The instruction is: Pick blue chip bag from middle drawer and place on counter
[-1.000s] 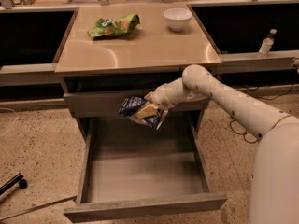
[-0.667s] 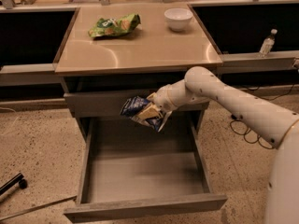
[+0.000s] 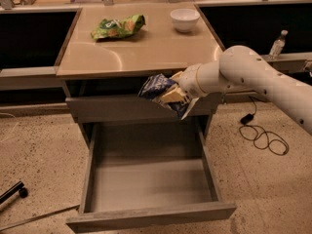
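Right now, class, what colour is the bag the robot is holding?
Dark blue with white, camera view. The gripper grips the chip bag below the counter edge.

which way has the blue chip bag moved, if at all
Yes, upward: the gripper holding the blue chip bag is now just below the counter edge.

At frame centre your gripper clasps the bag before the counter edge, above the open drawer; on the counter behind, a second bag lies left of a bowl.
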